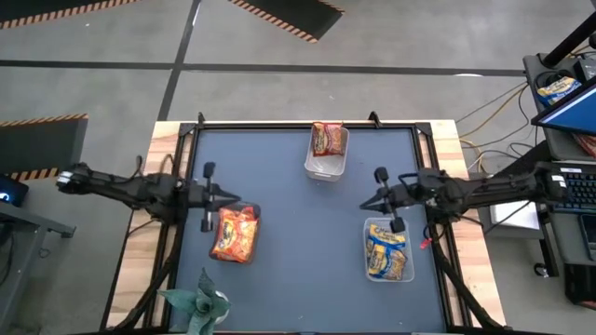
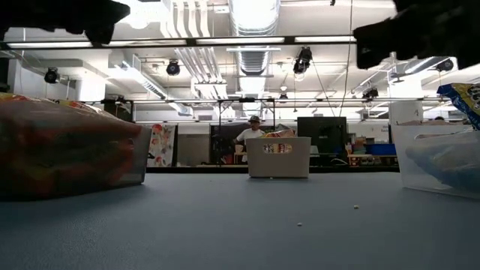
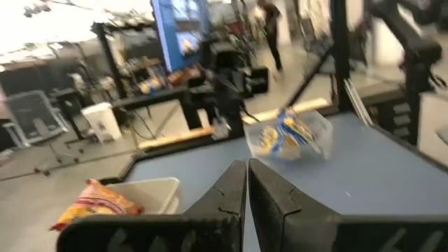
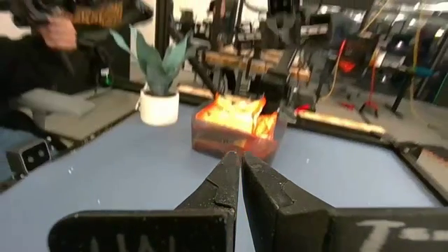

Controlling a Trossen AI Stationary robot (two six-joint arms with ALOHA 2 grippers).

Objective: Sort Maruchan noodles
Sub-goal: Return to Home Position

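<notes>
Both arms are over the grey mat, one at each side of the table, wrists level.

Left pincer: fingers pressed together, nothing between them. It hangs at the left side, just above the near-left tub as seen from overhead.

Right pincer: fingers also closed on nothing. It hangs at the right side, just behind the right tub.

Where the noodles are:
- Orange packets: piled in the near-left tub and standing above its rim.
- One orange packet: in the far tub at the middle of the back edge, leaning over the rim.
- Blue-and-yellow packets: in the right tub, at least two, tilted.

I see no packet loose on the mat. The three tubs stand well apart from each other.

Other: a potted plant sits at the front left corner, near the orange pile. The low view shows a person far back in the room, behind the far tub
</notes>
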